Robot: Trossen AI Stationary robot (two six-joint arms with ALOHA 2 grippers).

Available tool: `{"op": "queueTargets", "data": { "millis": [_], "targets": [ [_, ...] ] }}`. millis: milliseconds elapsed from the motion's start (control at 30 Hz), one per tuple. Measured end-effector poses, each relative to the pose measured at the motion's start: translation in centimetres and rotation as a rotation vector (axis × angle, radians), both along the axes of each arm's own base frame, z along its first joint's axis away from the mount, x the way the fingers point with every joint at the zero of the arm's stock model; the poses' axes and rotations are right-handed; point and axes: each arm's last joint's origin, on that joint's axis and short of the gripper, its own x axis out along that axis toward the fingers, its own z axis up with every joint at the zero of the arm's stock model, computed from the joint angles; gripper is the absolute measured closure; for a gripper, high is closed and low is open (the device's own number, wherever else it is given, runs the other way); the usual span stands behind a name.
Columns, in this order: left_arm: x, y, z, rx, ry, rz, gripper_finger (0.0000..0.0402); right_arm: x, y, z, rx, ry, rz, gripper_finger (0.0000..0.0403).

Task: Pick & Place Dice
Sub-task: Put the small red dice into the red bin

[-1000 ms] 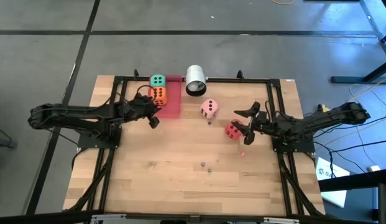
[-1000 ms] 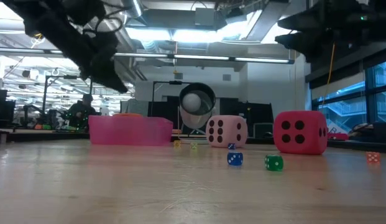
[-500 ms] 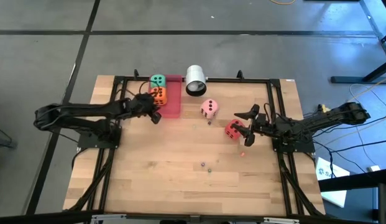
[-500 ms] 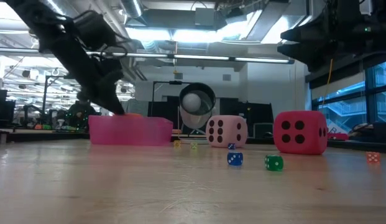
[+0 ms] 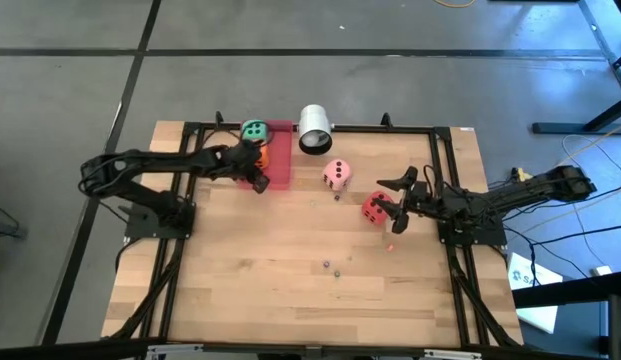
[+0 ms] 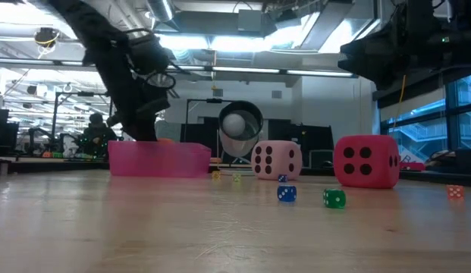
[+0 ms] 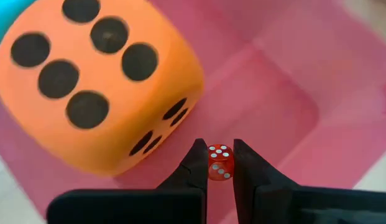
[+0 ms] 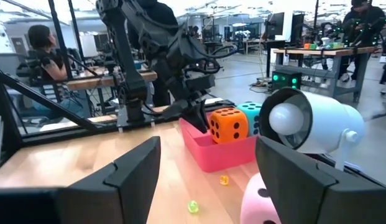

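Left gripper (image 7: 219,167) over the pink tray (image 5: 278,165), its fingers closed almost fully on a tiny red die (image 7: 219,163).

Near to far in the low view: a small blue die (image 6: 287,193) and a small green die (image 6: 334,199) lie on the wooden table (image 5: 290,270), then the red die (image 6: 365,161) and the pink die (image 6: 277,160), and behind them the white cylinder (image 6: 240,125). The orange die (image 7: 87,81) sits inside the tray, just beside the left gripper's fingertips, and the green die (image 5: 254,130) is in the tray at its far end. The right gripper (image 5: 401,199) hangs well above the red die with its fingers spread wide and nothing between them. Beyond the table, in the right wrist view, a person (image 8: 40,46) sits at a desk.
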Motion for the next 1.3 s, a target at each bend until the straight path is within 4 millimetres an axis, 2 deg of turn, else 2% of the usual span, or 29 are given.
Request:
{"op": "queueTargets", "data": {
  "millis": [233,533,700,1300],
  "targets": [
    [1.1,0.6,0.6,-0.025,0.135,0.031,0.0384,0.0,-0.3,-0.3,-0.006,0.032,-0.018,0.0142],
    [1.9,0.9,-1.3,-0.083,0.203,-0.001,0.0384,0.0,-0.3,-0.5,0.01,0.05,-0.015,0.0142],
    [2.0,0.9,-1.5,-0.085,0.213,0.0,0.0382,0.0,-0.3,-0.6,0.011,0.057,-0.016,0.0142],
    [2.0,0.9,-1.1,-0.064,0.197,-0.027,0.0293,0.0,-0.3,-0.6,0.013,0.059,-0.016,0.0142]
  ]
}}
